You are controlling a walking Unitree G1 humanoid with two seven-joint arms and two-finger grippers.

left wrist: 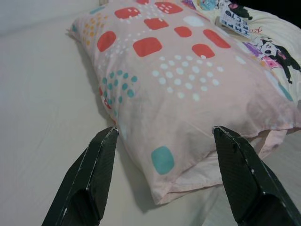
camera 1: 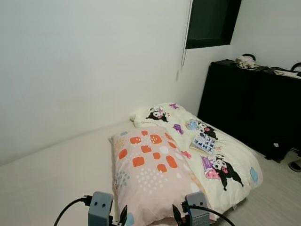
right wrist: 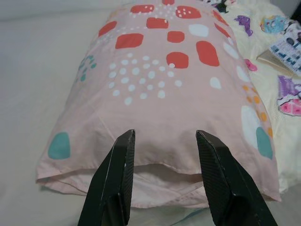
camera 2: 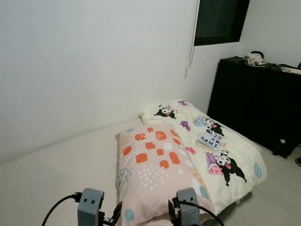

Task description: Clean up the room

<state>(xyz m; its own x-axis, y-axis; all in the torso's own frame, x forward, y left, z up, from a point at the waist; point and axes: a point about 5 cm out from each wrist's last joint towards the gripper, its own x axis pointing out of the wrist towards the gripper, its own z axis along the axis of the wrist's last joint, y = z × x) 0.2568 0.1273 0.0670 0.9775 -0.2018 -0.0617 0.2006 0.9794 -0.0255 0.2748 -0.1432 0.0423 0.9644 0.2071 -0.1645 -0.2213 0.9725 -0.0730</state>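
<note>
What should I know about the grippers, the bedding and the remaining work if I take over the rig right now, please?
Left gripper: fingers open, at the pillow's near left corner, holding nothing.
Right gripper: fingers open, poised over the pillow's open near edge, holding nothing.
The pink pillow lies on the mattress, partly over the cartoon-print blanket. A small book rests on the blanket.
Done: nothing visibly tidied.
Left: grasp and place the pillow, probably straighten the blanket, clear the book.

I hold both arms low out front, side by side. My left gripper is wide open. My right gripper is open too.
</note>
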